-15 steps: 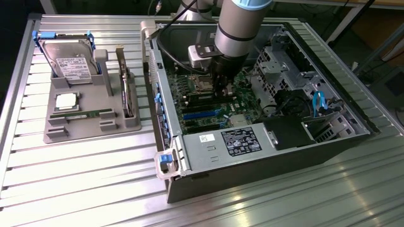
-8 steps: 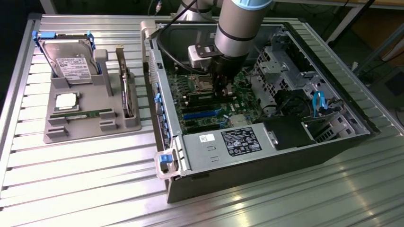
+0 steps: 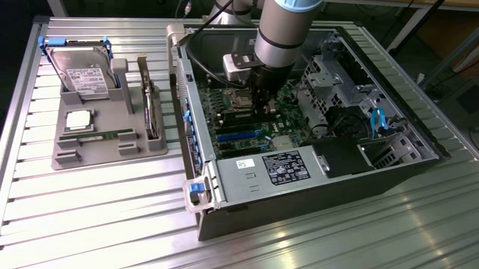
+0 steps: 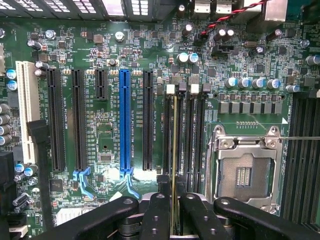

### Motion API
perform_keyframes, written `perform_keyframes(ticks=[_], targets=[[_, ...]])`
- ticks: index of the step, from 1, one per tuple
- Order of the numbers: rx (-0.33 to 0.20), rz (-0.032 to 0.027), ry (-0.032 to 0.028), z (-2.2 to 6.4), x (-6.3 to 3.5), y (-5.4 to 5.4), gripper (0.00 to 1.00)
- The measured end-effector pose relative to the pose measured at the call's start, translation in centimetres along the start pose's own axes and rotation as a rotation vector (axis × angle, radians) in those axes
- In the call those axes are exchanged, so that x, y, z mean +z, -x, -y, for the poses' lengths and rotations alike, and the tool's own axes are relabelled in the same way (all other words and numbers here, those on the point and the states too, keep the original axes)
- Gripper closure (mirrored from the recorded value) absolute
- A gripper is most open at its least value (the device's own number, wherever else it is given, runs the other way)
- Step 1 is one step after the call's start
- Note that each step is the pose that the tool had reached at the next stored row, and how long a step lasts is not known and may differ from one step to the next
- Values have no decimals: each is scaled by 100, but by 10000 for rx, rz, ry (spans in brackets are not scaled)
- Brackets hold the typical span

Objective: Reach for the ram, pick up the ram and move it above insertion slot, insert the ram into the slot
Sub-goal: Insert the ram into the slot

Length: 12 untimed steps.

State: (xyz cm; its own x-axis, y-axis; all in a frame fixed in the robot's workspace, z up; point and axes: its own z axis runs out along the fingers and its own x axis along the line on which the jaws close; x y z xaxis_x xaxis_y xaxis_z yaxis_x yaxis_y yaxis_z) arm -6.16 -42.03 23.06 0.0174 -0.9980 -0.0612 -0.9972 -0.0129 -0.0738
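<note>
The gripper (image 4: 173, 212), fingers pinched on the ram (image 4: 174, 150), holds it edge-on over a black memory slot (image 4: 173, 137) at the wrist view's three o'clock from the blue socket (image 4: 124, 120); slight misalignment could jam it against the clips.

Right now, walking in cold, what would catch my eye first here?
The big grey robot arm plunging into the open computer case in the middle of the exterior view. Its gripper is shut on a thin memory stick, edge-on over the black slots beside one bright blue socket. On the exterior view's left, a grey tray holds a hard drive.
</note>
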Motion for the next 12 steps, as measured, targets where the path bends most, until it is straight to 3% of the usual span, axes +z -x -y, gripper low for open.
perform_keyframes(ticks=[12], targets=[[-6, 0, 1, -1, 18, -1, 86]])
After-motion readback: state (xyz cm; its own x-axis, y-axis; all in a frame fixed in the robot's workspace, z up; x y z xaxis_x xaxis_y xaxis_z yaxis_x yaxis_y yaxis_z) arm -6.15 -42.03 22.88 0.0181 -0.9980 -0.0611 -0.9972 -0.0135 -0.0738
